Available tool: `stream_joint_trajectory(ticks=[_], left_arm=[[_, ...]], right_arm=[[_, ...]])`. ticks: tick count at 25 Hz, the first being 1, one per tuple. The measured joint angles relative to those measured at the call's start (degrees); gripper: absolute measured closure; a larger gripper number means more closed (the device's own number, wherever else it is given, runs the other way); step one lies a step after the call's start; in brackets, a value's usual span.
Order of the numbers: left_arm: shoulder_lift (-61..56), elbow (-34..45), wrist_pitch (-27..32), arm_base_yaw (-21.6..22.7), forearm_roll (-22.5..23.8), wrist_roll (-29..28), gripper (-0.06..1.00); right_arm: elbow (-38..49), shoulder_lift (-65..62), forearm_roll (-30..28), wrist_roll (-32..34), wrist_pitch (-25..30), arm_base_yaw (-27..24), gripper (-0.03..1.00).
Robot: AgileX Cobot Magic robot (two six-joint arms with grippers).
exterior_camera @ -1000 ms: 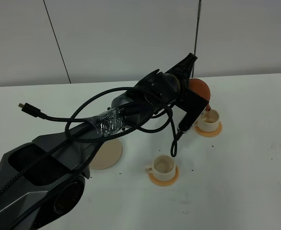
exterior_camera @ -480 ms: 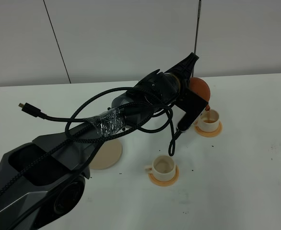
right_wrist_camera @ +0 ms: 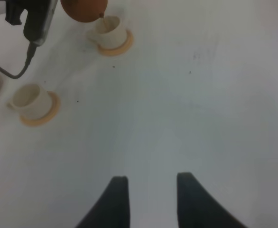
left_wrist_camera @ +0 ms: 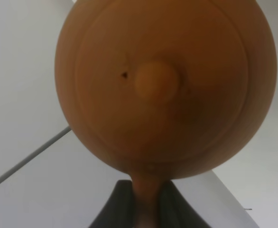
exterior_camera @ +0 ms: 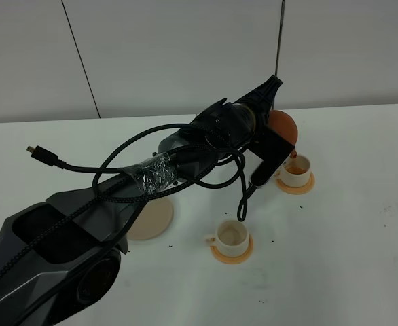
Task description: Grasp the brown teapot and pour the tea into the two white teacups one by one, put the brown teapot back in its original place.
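Right now the pour into the far cup [exterior_camera: 295, 168] is under way, I judge: the left claw [left_wrist_camera: 146, 202] is clamped shut on the handle of the teapot [exterior_camera: 284, 125], which hangs tipped in the air with its spout just above that cup's rim. To do this well, the tilt should be slow and even, the spout kept over the middle of the cup and not touching it, the lid watched so it does not slip, and the pot levelled before it travels on. The far cup shows a brownish tint inside, likely tea, though how full it is I cannot tell. The near cup [exterior_camera: 231, 235] looks pale and dry inside. Each cup sits on an orange coaster [exterior_camera: 243, 255]. The beige saucer [exterior_camera: 155, 221] lies bare, well apart from the pot. The right claw [right_wrist_camera: 148, 199] hangs open and empty over the desk [exterior_camera: 348, 224]
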Motion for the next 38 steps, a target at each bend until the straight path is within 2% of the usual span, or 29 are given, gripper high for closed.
stream_joint_trajectory(ticks=[29, 38], left_arm=[[0.9, 0.0, -1.7, -0.4, 1.5, 0.6, 0.77], [0.9, 0.0, -3.2, -0.4, 4.1, 0.6, 0.77]], right_arm=[[0.0, 0.0, 0.0, 0.0, 0.0, 0.0, 0.73], [0.0, 0.0, 0.0, 0.0, 0.0, 0.0, 0.73]])
